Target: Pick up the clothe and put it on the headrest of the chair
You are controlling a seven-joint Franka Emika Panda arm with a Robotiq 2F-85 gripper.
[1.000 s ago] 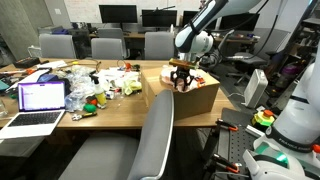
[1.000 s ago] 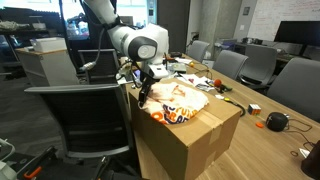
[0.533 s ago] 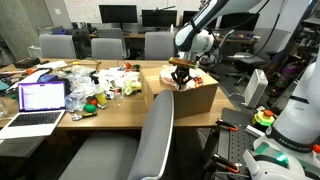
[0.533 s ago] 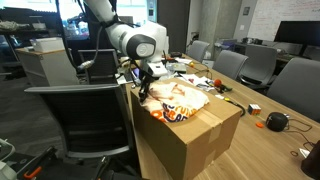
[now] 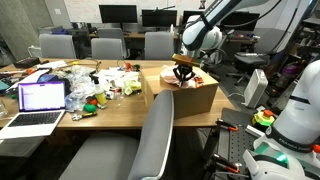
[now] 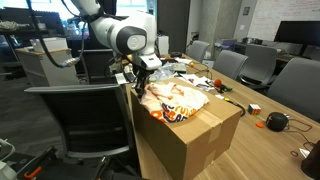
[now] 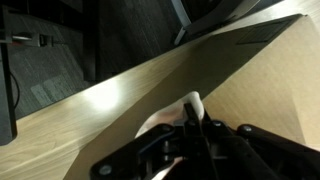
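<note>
The clothe (image 6: 178, 100), pale peach with an orange-red patch, lies crumpled on top of the cardboard box (image 6: 190, 140); it is also a small pale heap in an exterior view (image 5: 178, 79). My gripper (image 6: 141, 84) hangs over the clothe's near edge and is shut on a fold of it, pulling that edge up a little. In the wrist view the closed fingertips (image 7: 196, 112) pinch pale fabric (image 7: 160, 128) above the box top (image 7: 265, 75). The headrest of the chair (image 5: 163, 99) is the rounded top of the light-grey back in front of the box (image 5: 186, 98).
The wooden table (image 5: 105, 112) holds a laptop (image 5: 40, 102) and a clutter of small items (image 5: 100, 85). Grey chairs (image 5: 108, 47) line its far side. A dark mesh chair (image 6: 75, 115) stands close beside the box.
The jaws have closed on the clothe's edge. The gripper has since risen slightly, drawing the pinched fold up off the box.
</note>
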